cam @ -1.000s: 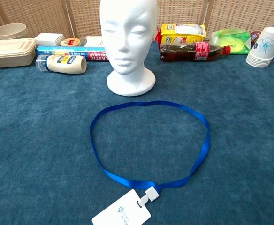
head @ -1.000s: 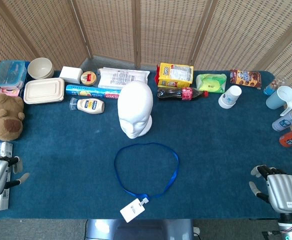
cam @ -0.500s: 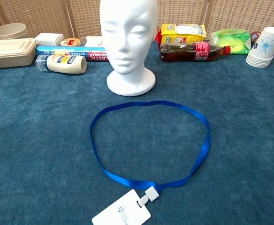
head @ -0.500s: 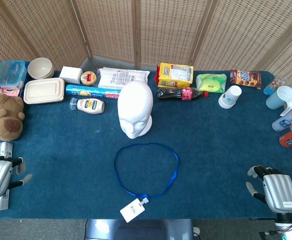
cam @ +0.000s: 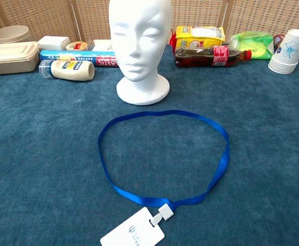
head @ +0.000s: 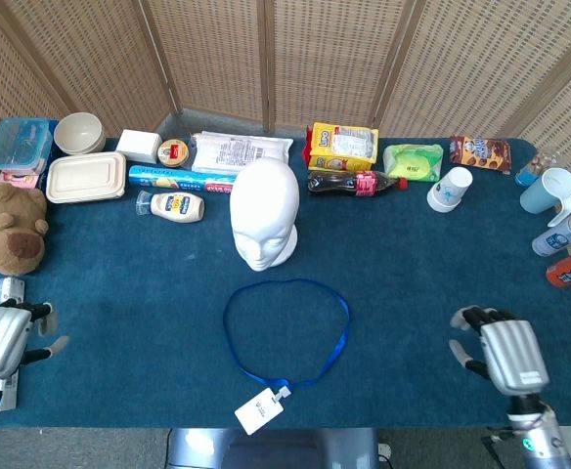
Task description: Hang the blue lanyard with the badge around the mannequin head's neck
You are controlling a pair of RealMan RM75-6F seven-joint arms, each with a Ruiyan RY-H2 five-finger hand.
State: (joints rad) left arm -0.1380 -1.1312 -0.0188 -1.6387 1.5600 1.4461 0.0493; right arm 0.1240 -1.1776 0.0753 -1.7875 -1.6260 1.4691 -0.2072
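Lanyard (head: 286, 330) loop flat, badge (head: 258, 410) nearest

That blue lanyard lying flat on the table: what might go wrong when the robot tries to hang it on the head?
The lanyard lies flat on the cloth, so a hand may fail to pinch the thin ribbon. The mannequin head stands free and could tip if bumped. The badge lies at the table's near edge and might snag.

Along the back of my table (head: 119, 283) I see a bowl (head: 79, 132), a lidded beige container (head: 86, 177), a mayonnaise bottle (head: 174, 206) lying on its side, a yellow box (head: 342, 146), a cola bottle (head: 356, 183) lying flat and stacked paper cups (head: 450, 189). A brown plush bear (head: 10, 227) sits at my left edge.
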